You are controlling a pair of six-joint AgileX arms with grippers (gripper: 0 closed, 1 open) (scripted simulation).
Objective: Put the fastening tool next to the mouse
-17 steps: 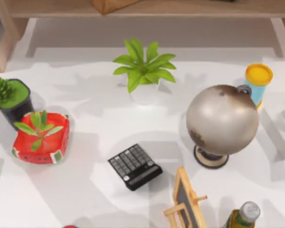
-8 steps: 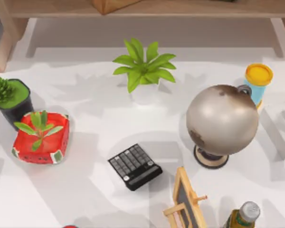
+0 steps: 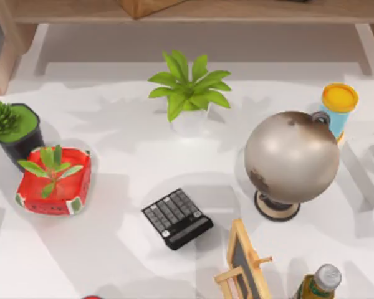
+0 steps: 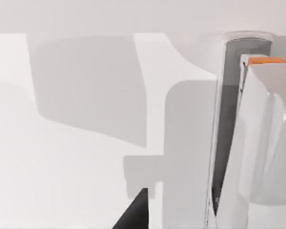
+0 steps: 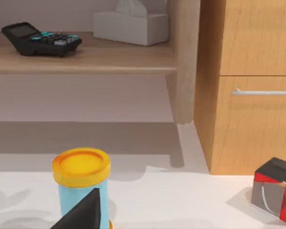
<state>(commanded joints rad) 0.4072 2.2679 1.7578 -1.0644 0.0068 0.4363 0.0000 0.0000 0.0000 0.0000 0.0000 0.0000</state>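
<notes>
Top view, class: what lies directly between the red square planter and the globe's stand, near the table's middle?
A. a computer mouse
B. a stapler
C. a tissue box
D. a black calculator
D: a black calculator with rows of keys lies on the white table, with the red planter to its left and the globe to its right.

An office: desk globe [image 3: 292, 157], calculator [image 3: 177, 218], wooden cabinet [image 5: 250, 86].

White, orange-tipped fastening tool [image 4: 262, 143] resting on table [image 4: 62, 181]
</notes>
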